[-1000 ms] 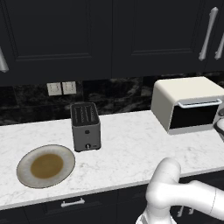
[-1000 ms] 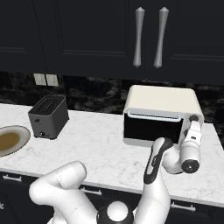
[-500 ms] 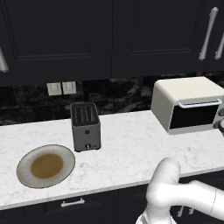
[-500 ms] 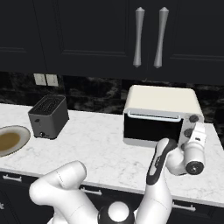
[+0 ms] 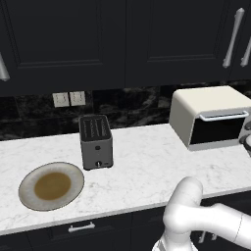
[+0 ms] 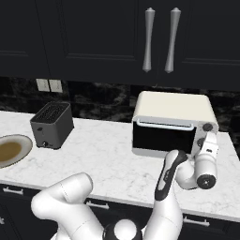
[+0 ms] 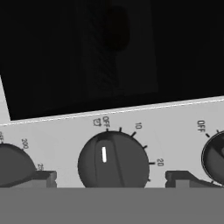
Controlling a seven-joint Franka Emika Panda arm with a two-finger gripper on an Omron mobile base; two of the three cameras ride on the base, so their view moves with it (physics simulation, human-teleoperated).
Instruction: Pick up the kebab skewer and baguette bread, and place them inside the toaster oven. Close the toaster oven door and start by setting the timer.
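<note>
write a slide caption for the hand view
Open end effector lined up on the toaster oven timer knob, its pointer at OFF.

Glossy white rounded arm (image 6: pixel 70 199) segments, dark joint bands, small dark fingers (image 7: pixel 43 177).

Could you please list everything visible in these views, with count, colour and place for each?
toaster oven: one, cream-white, on the counter at the right, against the backsplash.
toaster oven door: one, dark glass with a silver bar handle, shut.
knobs: three, dark, in a row on the oven's control panel; the middle one sits between the finger tips, its white mark pointing at OFF.
slot toaster: one, dark grey, mid-counter.
plate: one, grey rim with brown centre, at the counter's left.
counter: one, white marble.
upper cabinets: black, with silver handles.
wall outlets: two, white, on the dark backsplash.
gripper: one, dark tips, open, astride the middle knob.
</note>
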